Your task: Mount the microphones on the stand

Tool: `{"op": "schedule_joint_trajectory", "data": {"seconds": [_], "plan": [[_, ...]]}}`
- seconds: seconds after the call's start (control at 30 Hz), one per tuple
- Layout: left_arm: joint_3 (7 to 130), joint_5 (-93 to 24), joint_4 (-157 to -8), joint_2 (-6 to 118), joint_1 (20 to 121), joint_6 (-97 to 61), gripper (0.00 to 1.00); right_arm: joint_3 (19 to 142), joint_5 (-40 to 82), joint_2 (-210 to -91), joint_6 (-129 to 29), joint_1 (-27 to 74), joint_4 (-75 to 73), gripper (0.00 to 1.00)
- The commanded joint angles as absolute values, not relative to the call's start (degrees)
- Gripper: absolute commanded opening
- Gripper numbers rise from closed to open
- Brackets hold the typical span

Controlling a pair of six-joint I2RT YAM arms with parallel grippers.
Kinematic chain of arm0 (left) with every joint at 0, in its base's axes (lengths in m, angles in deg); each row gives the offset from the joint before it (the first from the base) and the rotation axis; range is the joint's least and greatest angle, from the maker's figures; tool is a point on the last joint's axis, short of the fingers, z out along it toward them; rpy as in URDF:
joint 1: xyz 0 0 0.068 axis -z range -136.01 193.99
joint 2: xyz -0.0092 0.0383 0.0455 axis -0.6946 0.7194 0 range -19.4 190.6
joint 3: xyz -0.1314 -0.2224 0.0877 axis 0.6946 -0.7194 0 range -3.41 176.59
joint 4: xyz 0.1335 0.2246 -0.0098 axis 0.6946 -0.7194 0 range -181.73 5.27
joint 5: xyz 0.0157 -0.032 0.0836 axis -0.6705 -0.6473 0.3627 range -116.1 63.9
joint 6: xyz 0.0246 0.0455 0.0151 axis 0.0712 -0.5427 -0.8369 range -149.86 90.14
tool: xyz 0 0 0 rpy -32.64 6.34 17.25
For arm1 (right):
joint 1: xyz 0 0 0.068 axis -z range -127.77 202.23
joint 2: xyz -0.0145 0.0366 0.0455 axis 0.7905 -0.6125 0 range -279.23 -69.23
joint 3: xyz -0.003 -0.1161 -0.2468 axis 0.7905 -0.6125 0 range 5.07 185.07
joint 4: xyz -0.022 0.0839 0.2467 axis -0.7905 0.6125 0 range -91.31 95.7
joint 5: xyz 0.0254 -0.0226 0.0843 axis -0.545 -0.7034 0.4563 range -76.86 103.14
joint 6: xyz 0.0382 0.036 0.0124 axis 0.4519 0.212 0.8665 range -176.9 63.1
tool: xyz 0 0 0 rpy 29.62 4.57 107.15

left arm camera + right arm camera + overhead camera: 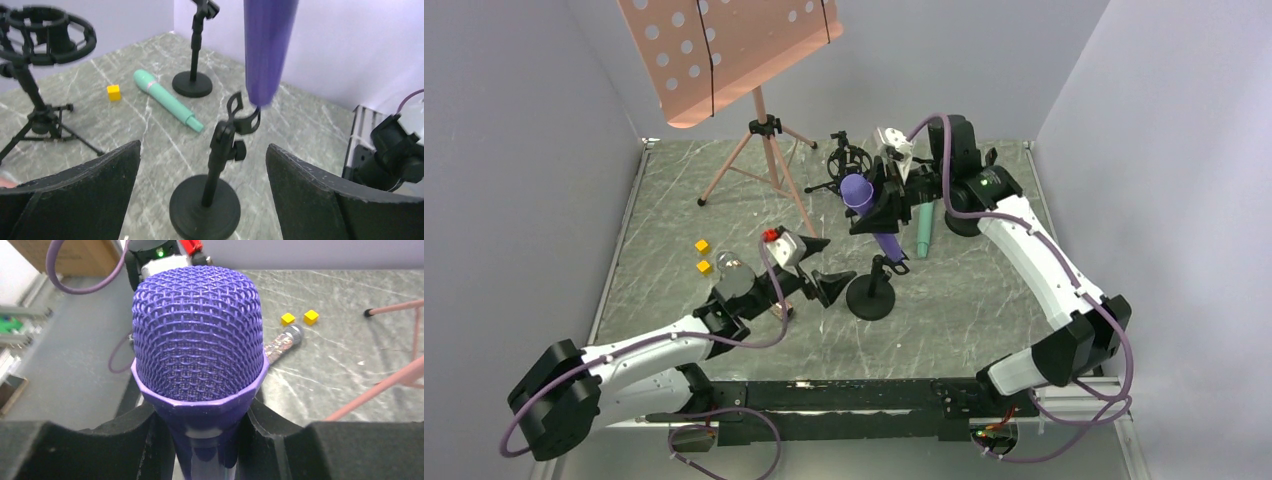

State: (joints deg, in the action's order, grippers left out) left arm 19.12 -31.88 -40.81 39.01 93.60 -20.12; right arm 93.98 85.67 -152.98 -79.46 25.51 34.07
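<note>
My right gripper (886, 205) is shut on the purple microphone (860, 193) just below its mesh head (197, 335) and holds it upright, tail down. In the left wrist view the purple tail (265, 50) hangs just above the open clip (243, 117) of a black round-base stand (871, 292). My left gripper (829, 262) is open and empty, with its fingers still short of that stand's post (215, 165) and not touching it. The mint-green microphone (922, 228) lies flat on the table. The bronze microphone (282, 342) lies by the left arm, partly hidden under it in the top view (733, 267).
A black tripod with a shock mount (849, 160) stands at the back, and a second round-base stand (192, 82) stands beyond the mint microphone. A pink music stand (744, 50) is at the back left. Two yellow cubes (704, 256) lie left of centre.
</note>
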Motion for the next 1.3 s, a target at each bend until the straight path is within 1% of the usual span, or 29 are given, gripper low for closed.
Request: {"op": "schedule_joint_trajectory", "data": {"seconds": [0.0,0.2,0.33,0.4,0.5,0.53,0.6,0.7,0.8,0.9,0.93,0.97,1.0,1.13,1.2,1.27], "plan": [[27.7,-41.8,-44.4,40.7,91.7,-15.2,0.99,84.7,89.3,-147.4,-61.6,25.7,15.1,0.10],[34.2,-48.6,-35.5,49.3,91.8,-8.7,0.99,80.3,90.7,-144.7,-52.0,25.9,4.8,0.10],[37.6,-49.5,-32.0,55.0,93.1,-6.0,0.99,77.1,91.9,-143.9,-45.3,26.1,-2.8,0.10],[38.0,-49.3,-28.1,57.0,93.7,-4.7,0.95,75.0,92.4,-143.6,-41.4,26.2,-8.0,0.10],[38.2,-50.0,-22.0,59.4,93.9,-1.6,0.82,73.5,92.8,-143.6,-38.0,26.6,-12.6,0.10],[38.3,-50.2,-20.7,60.0,93.8,-0.6,0.79,73.3,92.9,-143.5,-37.9,26.7,-12.8,0.10],[38.1,-50.4,-18.7,60.4,93.8,1.2,0.78,73.0,92.9,-143.5,-38.1,26.9,-12.7,0.10],[37.2,-51.0,-15.1,60.6,93.8,4.1,0.79,72.2,92.9,-143.2,-38.1,27.1,-13.2,0.10],[37.3,-51.2,-15.0,60.8,93.8,5.3,0.79,71.8,93.0,-143.2,-37.1,27.1,-14.4,0.11],[38.1,-51.2,-15.7,61.1,94.0,5.7,0.75,71.5,93.2,-143.3,-36.2,27.1,-15.5,0.11],[38.4,-51.4,-16.0,61.1,94.1,5.5,0.71,71.5,93.2,-143.3,-36.1,27.1,-15.5,0.11],[38.8,-51.7,-16.4,61.3,94.1,5.4,0.63,71.5,93.2,-143.3,-36.0,27.1,-15.6,0.11],[39.1,-51.9,-17.0,61.3,94.1,5.4,0.58,71.5,93.3,-143.3,-35.9,27.1,-15.7,0.12],[39.6,-52.4,-18.4,61.2,94.1,4.8,0.42,71.3,93.3,-143.2,-35.5,27.1,-16.1,0.13],[39.8,-52.8,-18.7,61.0,94.1,4.5,0.27,71.2,93.4,-143.1,-35.0,27.2,-16.6,0.13],[40.2,-53.5,-19.2,60.8,94.1,4.2,0.10,71.1,93.4,-143.1,-34.3,27.2,-17.0,0.18]]}}
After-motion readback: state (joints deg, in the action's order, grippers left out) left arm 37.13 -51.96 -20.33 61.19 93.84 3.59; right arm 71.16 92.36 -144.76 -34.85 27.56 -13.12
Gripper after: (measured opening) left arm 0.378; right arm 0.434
